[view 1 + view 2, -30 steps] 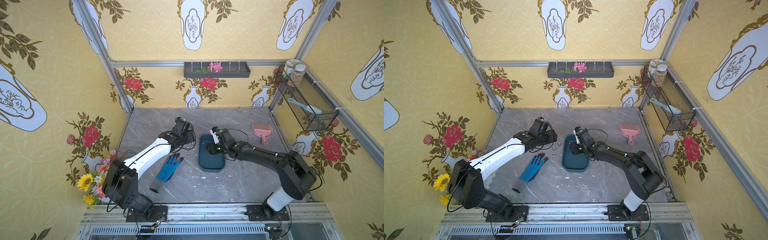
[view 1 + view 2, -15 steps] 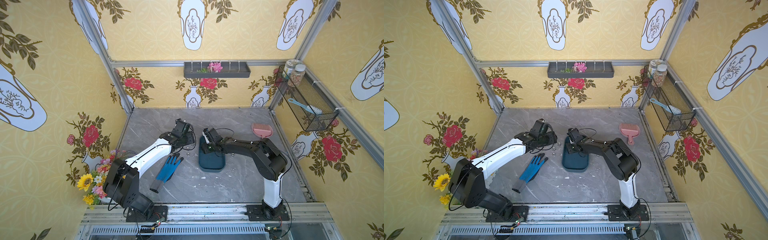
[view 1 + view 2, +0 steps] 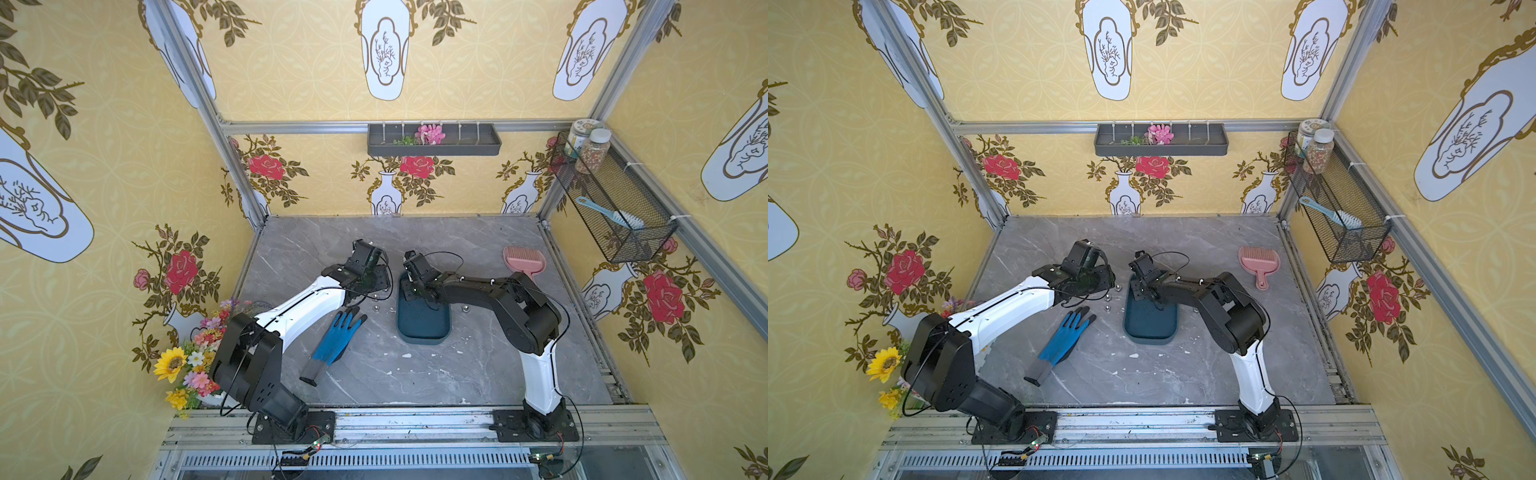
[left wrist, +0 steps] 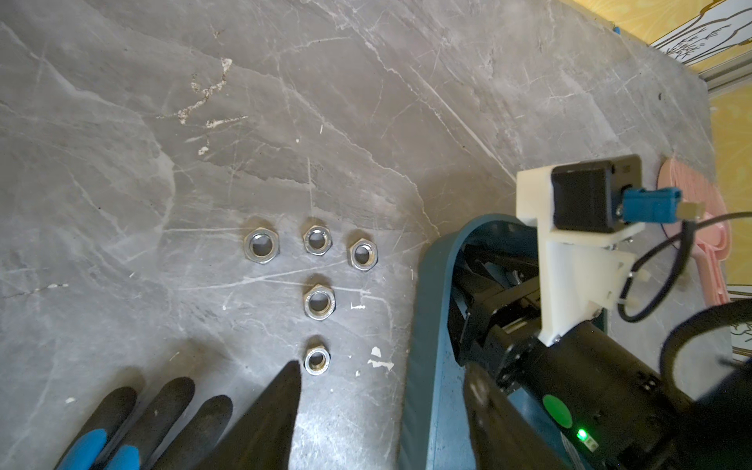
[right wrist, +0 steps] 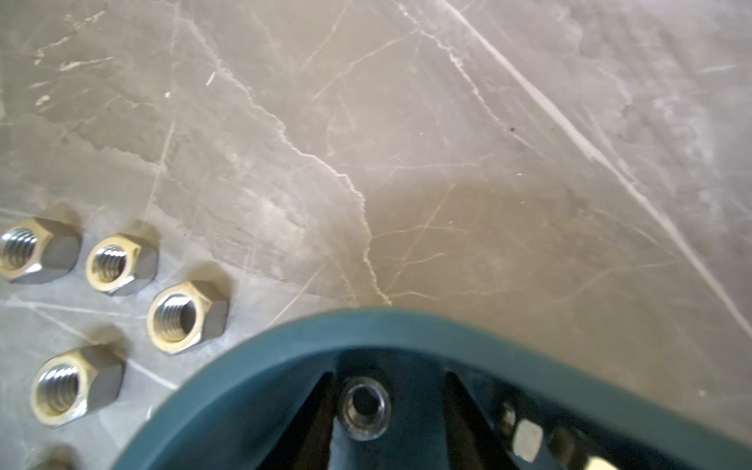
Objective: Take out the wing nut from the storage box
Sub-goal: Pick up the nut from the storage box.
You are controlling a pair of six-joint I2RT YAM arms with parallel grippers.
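Watching the feeds, I am seeing the storage box (image 3: 424, 328) lying at the centre of the frame in both top views, on the grey table (image 3: 478, 365). My right gripper (image 5: 390, 390) is reaching into the box's upper end. In the right wrist view its fingers (image 5: 460, 415) are standing apart on either side of a small round nut (image 5: 365, 407) sitting on the box floor. The nut is lying close against one finger with a gap to the other, so it is not clamped. My left gripper (image 4: 380, 366) is hovering just left of the box's upper end, its fingers (image 4: 272, 411) apart. In the left wrist view one tip only looks close to the nearest of five hex nuts (image 4: 319, 301) lying on the table. A blue glove (image 3: 338, 332) is lying lower left of the box, and a pink scoop (image 3: 524, 262) is lying at its upper right.
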